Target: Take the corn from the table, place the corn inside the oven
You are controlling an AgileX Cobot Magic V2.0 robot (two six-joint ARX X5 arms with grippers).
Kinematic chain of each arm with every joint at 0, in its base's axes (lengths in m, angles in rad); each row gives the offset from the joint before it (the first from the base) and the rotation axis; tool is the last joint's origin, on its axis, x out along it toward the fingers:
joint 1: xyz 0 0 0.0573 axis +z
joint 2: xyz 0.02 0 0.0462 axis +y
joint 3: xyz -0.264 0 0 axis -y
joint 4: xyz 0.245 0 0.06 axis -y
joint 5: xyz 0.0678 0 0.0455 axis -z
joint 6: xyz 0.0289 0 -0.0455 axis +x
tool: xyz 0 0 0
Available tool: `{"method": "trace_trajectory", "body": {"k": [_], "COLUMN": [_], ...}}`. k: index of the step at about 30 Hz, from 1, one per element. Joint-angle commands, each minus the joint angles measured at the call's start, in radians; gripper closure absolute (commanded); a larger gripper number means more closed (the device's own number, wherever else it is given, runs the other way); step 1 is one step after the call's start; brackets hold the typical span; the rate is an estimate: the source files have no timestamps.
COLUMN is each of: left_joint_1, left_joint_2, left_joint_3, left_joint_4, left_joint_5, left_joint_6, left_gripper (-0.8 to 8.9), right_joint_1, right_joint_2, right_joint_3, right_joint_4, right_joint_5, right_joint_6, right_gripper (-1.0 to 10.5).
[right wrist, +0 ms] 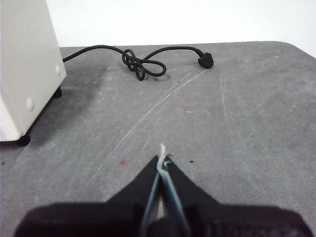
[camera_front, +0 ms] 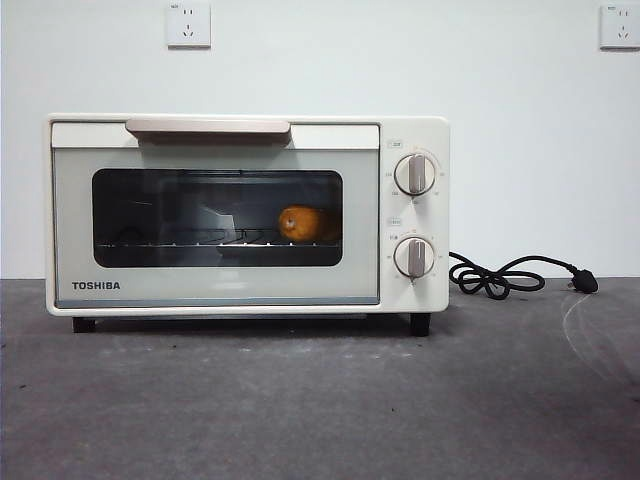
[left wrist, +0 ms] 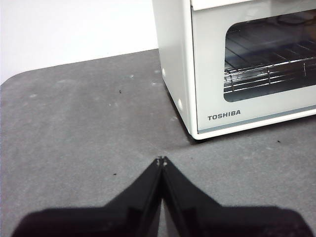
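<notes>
In the front view the oven [camera_front: 247, 215] stood on the dark grey bench [camera_front: 320, 400], a little to the left of the middle, with its door shut. The beige handle [camera_front: 208, 127] ran along the top of the door, at about 12 o'clock from the dark glass window [camera_front: 217, 217]. Behind the glass, the corn [camera_front: 301, 224] lay on the wire rack [camera_front: 200, 240], in the right part of the window, at about 3 o'clock from its centre. It showed as an orange-yellow lump, and its ends could not be made out through the glass. To the right of the door were two round knobs, the upper knob [camera_front: 415, 174] at 12 o'clock from the lower knob [camera_front: 414, 257]. From the right side of the oven a black cord [camera_front: 495, 277] lay on the bench in loose loops and ended in a plug [camera_front: 585, 283] at about 3 o'clock from the oven. On the white wall above were two sockets, the left socket [camera_front: 188, 24] and the right socket [camera_front: 619, 26].

No arm showed in the front view. The left tool [left wrist: 161, 160] hung above bare bench near the left front corner of the oven, its jaws pressed together with nothing between them. The right tool [right wrist: 163, 159] hung above scratched bench near the right side of the oven, with the cord beyond it; its jaws were also together and held nothing.
</notes>
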Motion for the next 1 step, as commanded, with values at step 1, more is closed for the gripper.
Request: {"method": "trace_trajectory", "body": {"k": [1], "left_joint_1": [0.002], "left_joint_2": [0.000], "left_joint_3": [-0.008], "left_joint_4": [0.011], "left_joint_5": [0.001], "left_joint_6": [-0.006], "left_gripper": [8.17], "right_joint_1": [0.000], "right_joint_2": [-0.001], "right_joint_3": [-0.009], "right_joint_4": [0.004], "right_joint_5": [0.004], "right_joint_6": [0.011], "right_gripper": [9.5]}}
